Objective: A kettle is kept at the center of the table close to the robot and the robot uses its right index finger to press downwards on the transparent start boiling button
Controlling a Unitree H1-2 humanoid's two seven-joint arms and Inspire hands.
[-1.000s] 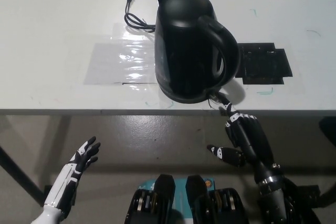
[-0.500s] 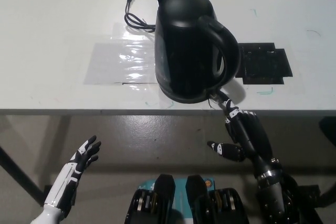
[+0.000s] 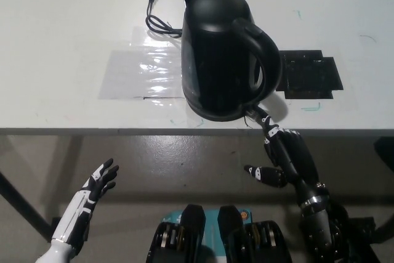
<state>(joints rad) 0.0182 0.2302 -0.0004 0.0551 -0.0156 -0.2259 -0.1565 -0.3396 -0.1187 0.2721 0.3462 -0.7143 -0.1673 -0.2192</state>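
one black kettle [image 3: 218, 53], lid closed; right hand [image 3: 288, 155] fingertip touches its base button, left hand [image 3: 92, 192] spread, empty.

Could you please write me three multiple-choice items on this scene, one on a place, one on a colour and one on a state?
1. Where does the black patch lie relative to the kettle?
A. Toward the robot's right of it
B. Toward the robot's left of it
C. Underneath the table

2. What colour is the kettle?
A. White
B. Black
C. Red

3. What is the left hand doing?
A. Gripping the kettle handle
B. Holding the cord
C. Hanging open below the table edge, holding nothing

Answers:
1. A, the patch sits on the tabletop at picture right of the kettle.
2. B, body, lid and handle are all black.
3. C, its fingers are spread and empty, while the right hand reaches one finger up to the kettle's base.
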